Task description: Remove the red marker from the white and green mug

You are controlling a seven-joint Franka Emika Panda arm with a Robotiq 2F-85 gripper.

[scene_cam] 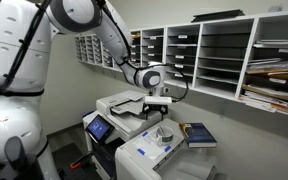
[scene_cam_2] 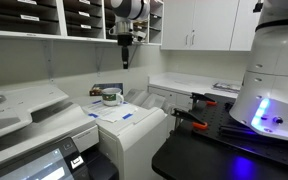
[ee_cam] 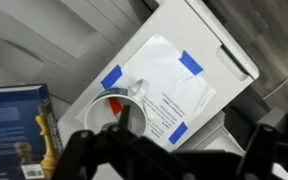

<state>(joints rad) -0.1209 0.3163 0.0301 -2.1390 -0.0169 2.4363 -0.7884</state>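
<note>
The white and green mug (scene_cam: 165,132) stands on top of a white printer (scene_cam: 144,155), on a paper sheet taped with blue tape. It also shows in an exterior view (scene_cam_2: 111,96). In the wrist view the mug's rim (ee_cam: 130,98) is at lower left, with the red marker (ee_cam: 117,105) standing inside it. My gripper (scene_cam: 159,98) hangs well above the mug, fingers pointing down, also seen in an exterior view (scene_cam_2: 126,58). In the wrist view its dark fingers (ee_cam: 174,160) are spread wide and hold nothing.
A dark blue book (scene_cam: 199,133) lies next to the mug; it also shows in the wrist view (ee_cam: 14,120). Wall shelves with paper trays (scene_cam: 224,50) run behind. A second printer (scene_cam: 124,105) stands beside. Red-handled tools (scene_cam_2: 192,120) lie on the dark counter.
</note>
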